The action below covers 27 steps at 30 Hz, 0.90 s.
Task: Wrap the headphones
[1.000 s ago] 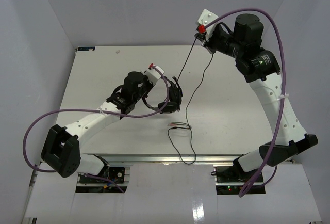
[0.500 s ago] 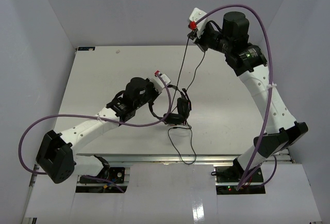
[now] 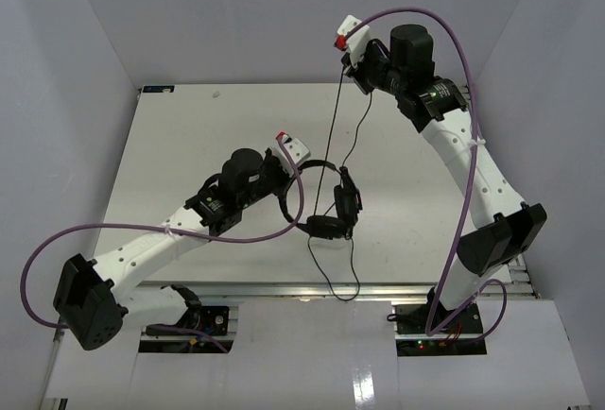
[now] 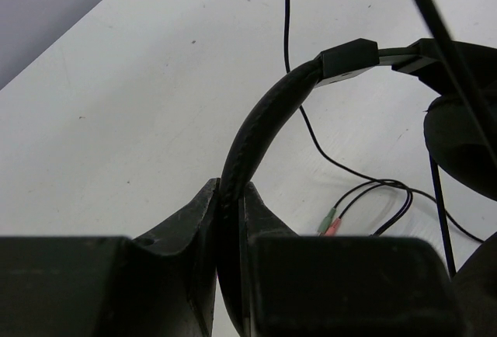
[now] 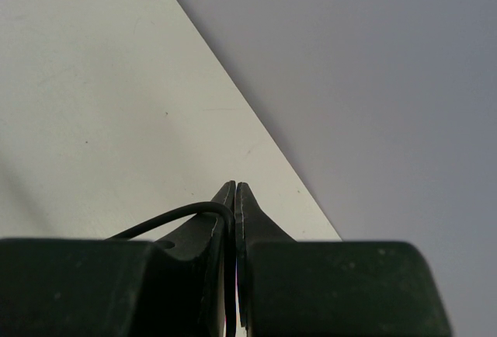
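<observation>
While your left gripper pinched the headband and your right gripper clamped the cable at upper centre, the headphones were mid-frame; no wraps showed, and slack trailed below.

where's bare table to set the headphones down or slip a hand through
Bare table lies far-left, between the left arm and the back edge, and on the right, between the cable and the right arm. The middle is crowded: headphones, with cable looping to the near edge.
</observation>
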{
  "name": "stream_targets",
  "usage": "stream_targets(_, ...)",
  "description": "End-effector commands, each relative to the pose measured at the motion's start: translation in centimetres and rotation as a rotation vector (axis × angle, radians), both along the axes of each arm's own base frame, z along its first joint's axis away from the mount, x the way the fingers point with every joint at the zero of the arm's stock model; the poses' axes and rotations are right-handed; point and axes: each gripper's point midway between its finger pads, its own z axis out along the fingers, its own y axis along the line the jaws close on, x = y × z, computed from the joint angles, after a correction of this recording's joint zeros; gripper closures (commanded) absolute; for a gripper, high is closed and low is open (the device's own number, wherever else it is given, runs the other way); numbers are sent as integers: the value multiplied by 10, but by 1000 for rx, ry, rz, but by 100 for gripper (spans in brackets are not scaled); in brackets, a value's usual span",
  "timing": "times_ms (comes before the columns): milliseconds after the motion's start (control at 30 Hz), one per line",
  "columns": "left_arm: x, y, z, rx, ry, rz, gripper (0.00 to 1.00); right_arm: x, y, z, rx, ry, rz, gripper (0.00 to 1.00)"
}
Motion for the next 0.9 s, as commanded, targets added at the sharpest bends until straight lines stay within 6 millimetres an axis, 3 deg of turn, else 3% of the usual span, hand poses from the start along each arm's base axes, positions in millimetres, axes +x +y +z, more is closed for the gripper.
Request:
stream_targets(0,-26,-10,39,-122,-12,-97,100,27,-33,29,61,-101,-145,92)
stream_targets(433,-46,-26,82,-283,11,-202,100,31,-31,-5,84,-4,-135,92)
stream_targets(567,-51,-34,81,-329,56,-230,100,31,-27,-6,107,11,-125,92)
stream_targets(700,-51,-47,68,-343,114,-262,100,33,-18,-2,153,27,-102,92)
stream_targets(867,-51,-52,68,-365,124,-265,100,42,-21,-10,158,42,-135,92)
